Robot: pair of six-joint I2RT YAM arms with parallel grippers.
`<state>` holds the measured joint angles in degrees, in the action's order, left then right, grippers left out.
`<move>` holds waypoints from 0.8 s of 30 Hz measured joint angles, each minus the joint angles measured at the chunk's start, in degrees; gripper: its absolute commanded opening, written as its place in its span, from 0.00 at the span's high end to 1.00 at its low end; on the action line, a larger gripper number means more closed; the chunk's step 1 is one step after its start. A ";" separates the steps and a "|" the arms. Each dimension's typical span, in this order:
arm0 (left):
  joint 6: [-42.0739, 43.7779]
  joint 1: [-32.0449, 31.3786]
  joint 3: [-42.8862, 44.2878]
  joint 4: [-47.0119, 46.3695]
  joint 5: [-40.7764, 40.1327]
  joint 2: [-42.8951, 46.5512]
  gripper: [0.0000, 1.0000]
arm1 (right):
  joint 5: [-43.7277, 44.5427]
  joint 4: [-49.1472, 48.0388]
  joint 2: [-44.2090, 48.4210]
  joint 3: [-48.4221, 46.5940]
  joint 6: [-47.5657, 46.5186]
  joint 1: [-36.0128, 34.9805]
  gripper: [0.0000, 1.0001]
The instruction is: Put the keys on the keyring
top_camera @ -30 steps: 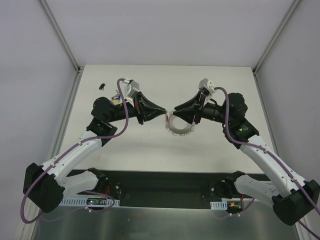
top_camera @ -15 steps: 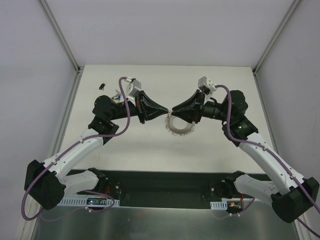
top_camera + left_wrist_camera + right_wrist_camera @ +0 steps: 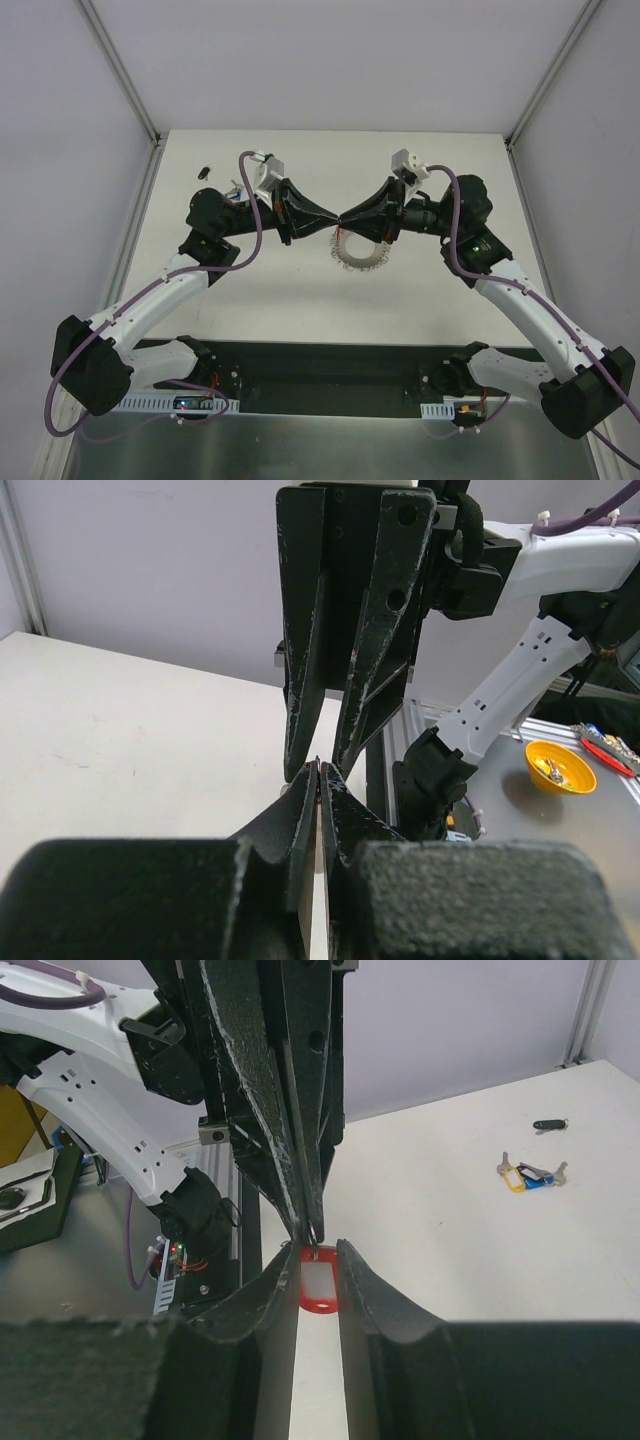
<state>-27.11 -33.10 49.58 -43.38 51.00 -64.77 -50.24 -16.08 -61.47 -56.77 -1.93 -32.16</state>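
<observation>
White table (image 3: 300,290): keyring (image 3: 358,266), tagged keys (image 3: 527,1176), small black object (image 3: 203,171).

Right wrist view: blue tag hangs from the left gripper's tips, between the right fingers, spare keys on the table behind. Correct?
No: the tag is red, not blue, per the right wrist view. It hangs from the left gripper's tips, between the right fingers, spare keys on the table behind.
</observation>
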 measured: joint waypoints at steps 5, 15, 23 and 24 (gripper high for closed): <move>-0.22 -0.35 0.04 -0.52 0.02 -0.59 1.00 | -1.18 -0.07 -0.15 -0.46 0.04 -0.09 0.99; -0.37 -0.22 0.20 -0.72 0.35 -0.61 0.97 | -1.40 0.28 -0.37 -0.76 -0.07 0.09 0.99; 4.48 -0.66 0.17 5.97 -1.22 0.04 0.38 | 1.46 9.99 0.55 -0.76 -5.01 0.11 0.99; 5.99 -0.68 0.17 8.02 -2.23 0.46 0.33 | 2.29 12.66 1.07 -0.74 -6.16 0.28 0.99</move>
<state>-21.12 -33.78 49.76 -35.35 48.77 -64.31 -47.94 -3.42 -60.40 -57.52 -8.10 -31.88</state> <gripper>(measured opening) 0.490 0.015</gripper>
